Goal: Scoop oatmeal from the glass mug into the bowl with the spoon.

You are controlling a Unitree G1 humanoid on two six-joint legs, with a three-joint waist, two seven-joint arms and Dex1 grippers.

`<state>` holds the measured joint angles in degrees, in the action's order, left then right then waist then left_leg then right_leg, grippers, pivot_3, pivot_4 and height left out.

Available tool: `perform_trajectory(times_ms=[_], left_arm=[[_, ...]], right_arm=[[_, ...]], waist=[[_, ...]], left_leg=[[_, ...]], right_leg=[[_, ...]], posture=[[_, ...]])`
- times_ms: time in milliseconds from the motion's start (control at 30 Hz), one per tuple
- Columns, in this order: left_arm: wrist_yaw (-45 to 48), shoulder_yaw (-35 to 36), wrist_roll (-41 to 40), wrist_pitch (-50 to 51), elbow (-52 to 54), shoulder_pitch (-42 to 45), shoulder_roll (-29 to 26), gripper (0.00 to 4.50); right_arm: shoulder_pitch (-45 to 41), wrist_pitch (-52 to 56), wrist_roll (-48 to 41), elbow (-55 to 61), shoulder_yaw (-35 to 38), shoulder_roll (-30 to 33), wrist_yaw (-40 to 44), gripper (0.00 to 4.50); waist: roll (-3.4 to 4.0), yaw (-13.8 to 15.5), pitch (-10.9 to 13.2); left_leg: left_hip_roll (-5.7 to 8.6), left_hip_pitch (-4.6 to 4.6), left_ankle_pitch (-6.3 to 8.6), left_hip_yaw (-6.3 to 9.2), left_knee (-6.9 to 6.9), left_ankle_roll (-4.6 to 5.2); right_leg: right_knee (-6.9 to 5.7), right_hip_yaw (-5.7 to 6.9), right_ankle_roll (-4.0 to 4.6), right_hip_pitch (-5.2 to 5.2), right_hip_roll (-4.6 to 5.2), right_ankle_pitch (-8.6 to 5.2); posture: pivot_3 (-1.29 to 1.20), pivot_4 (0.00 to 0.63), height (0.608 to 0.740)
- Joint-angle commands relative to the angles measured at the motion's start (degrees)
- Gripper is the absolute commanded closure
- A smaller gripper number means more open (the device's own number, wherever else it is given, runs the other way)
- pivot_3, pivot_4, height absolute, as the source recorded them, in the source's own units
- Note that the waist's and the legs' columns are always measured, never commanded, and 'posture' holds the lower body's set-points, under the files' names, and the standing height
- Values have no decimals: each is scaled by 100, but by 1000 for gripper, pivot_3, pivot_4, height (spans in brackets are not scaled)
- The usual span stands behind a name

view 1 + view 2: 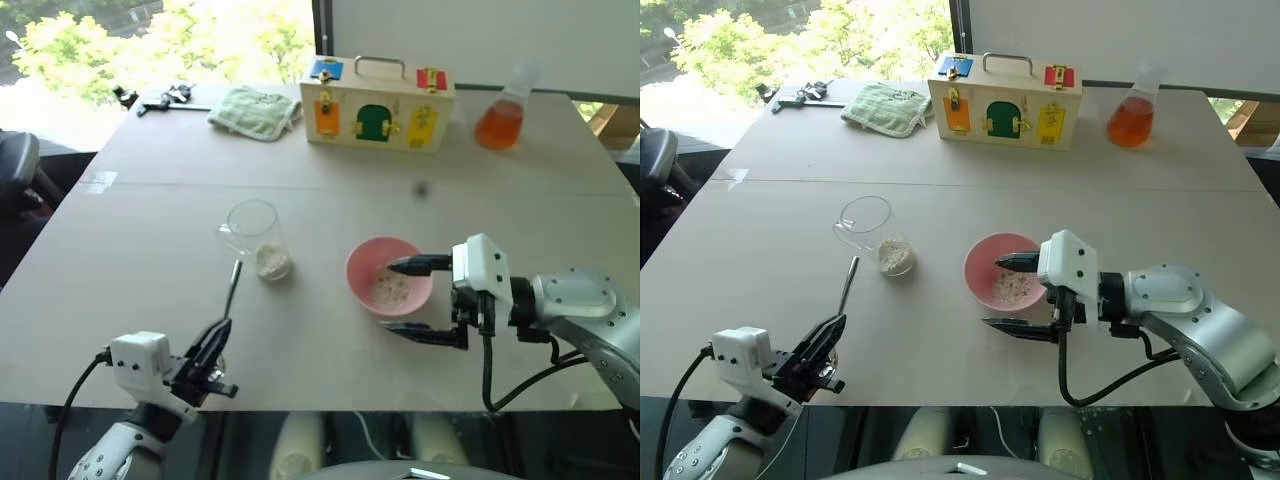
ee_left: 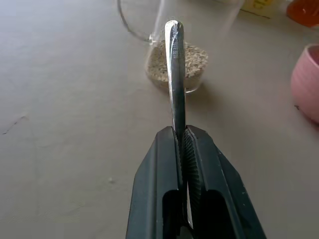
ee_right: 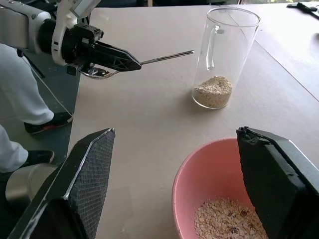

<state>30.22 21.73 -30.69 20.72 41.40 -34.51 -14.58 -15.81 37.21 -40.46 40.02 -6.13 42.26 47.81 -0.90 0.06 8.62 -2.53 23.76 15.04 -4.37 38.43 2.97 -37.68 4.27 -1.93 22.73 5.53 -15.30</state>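
Oatmeal (image 3: 213, 91) sits low in the tall glass mug (image 1: 255, 238) on the desk (image 1: 140, 260); some lies in the pink bowl (image 1: 360, 268). Light, loose flakes probably spill easily. Left end effector (image 1: 212, 352) pinches the thin, slippery spoon (image 2: 174, 74) by its handle. Right end effector (image 1: 420, 298) gapes wide above the bowl's near rim.

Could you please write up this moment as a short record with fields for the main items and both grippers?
mug: clear glass mug upright on the table, pale oatmeal flakes at its bottom
bowl: pink round bowl right of the mug, oatmeal inside
spoon: slim silver metal spoon, held level, pointing toward the mug
left gripper: left gripper shut on the spoon's handle
right gripper: right gripper open, one finger either side of the bowl's near rim
background: wooden latch box, green cloth, flask of orange liquid
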Motion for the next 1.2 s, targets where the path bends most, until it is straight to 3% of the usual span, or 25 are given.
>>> perform_trajectory(times_ms=[33,200,400,833,1100,1200], left_arm=[[134,-548,484,-289,356,352,-413,4454],[365,-1466,1073,-490,278,1073,-979,4454],[721,-1613,1060,-709,-2,1437,-1332,4454],[588,-2410,1397,-1011,-436,2335,-1154,4454],[313,-2539,1618,-1093,-624,2604,-954,4454],[304,-2560,1649,-1150,-685,2612,-924,4500]], right_arm=[[-252,432,-883,-56,399,-478,-596,550],[-331,836,-1155,-338,529,-866,-1309,550],[-222,1439,-1462,-429,440,-1066,-1836,550],[-860,2388,-2428,-1021,685,-2798,-4050,550],[-979,2546,-3156,-1092,727,-3154,-4903,550],[-1040,2519,-3284,-1151,762,-3174,-5093,1463]], waist=[[3,7,2],[4,66,2],[7,60,3],[11,59,5],[11,55,5],[12,52,5]], left_leg=[[-1,0,0,1,0,0],[5,3,0,-2,1,1],[2,4,0,-5,-2,1],[0,0,-1,-14,-1,1],[0,0,0,-15,-2,1],[-1,0,0,-14,-2,1]], right_leg=[[-3,1,0,-2,-6,0],[-3,-5,-2,-4,-30,2],[-5,-9,-23,0,-36,13],[-20,6,-27,3,-46,15],[-19,6,-27,3,-47,16],[-20,7,-27,3,-48,15]], posture=[[0,150,740],[0,150,740],[0,150,740],[0,150,740],[0,150,740],[0,150,740]])
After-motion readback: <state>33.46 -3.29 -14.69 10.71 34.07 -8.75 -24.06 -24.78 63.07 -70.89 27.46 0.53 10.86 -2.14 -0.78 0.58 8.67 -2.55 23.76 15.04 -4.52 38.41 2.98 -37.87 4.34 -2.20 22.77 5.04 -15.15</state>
